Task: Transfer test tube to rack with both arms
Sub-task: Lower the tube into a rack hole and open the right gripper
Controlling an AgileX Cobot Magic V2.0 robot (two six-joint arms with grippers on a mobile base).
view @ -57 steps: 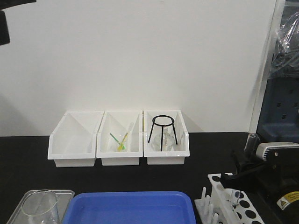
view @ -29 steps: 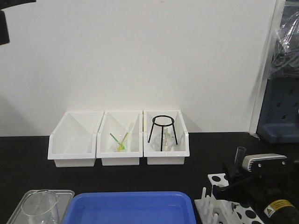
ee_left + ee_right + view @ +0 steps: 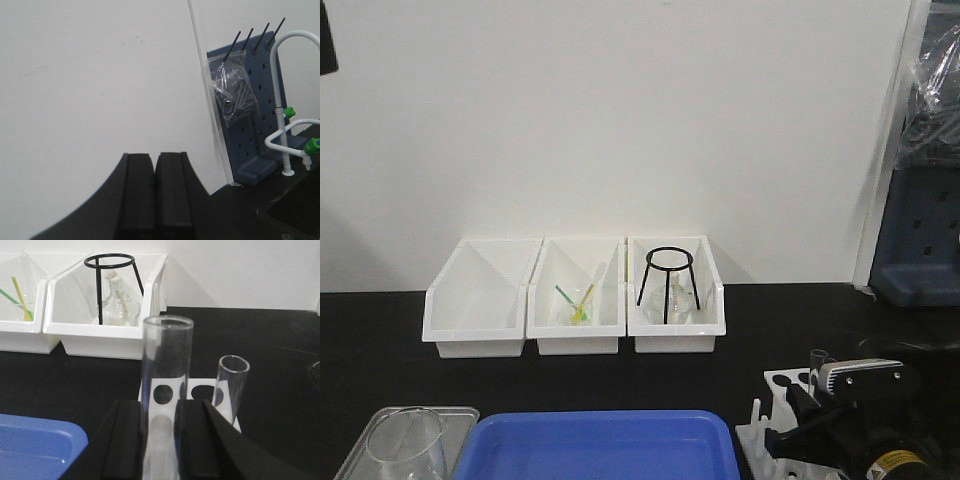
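Upright grasp in progress

Your black angular right gripper [image 3: 162, 440] clasps the slim clear glass test tube [image 3: 167, 365] upright; the white holed plastic rack [image 3: 200, 390] sits just beyond its fingers. Your raised left gripper [image 3: 155, 195] is clenched.

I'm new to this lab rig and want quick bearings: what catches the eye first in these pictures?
A test tube stands out, held upright in the right gripper at the white rack on the front right, where a second tube already stands. At the back sit three white bins, the rightmost holding a black tripod stand; a blue tray lies front centre.
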